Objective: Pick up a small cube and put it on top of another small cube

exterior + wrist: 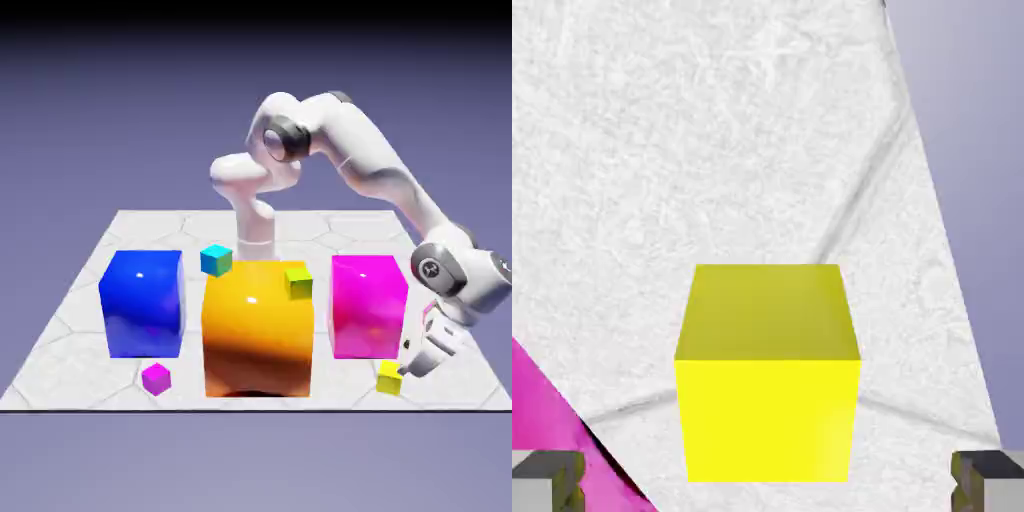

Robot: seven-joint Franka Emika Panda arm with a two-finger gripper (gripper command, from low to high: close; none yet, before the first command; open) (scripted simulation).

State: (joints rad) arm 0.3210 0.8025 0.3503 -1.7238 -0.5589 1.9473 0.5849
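Small cube: bright yellow small cube [390, 377] sits on the table [80, 300] near the front edge, at about four o'clock from the orange cube; in the hand view it [768, 385] fills the lower middle, between the fingertips [547, 478]
Gripper: gripper [408, 372] hangs just beside the small cube at its three o'clock side; jaws spread wide, gripping nothing; whether a finger touches the cube is unclear
Big cubes: blue cube [142, 303] at nine o'clock of the orange cube [260, 325]; magenta cube [369, 303] at three o'clock
Other small cubes: yellow-green cube [299, 282] at the orange cube's one o'clock corner; cyan cube [216, 260] at eleven o'clock; small magenta cube [156, 377] at eight o'clock
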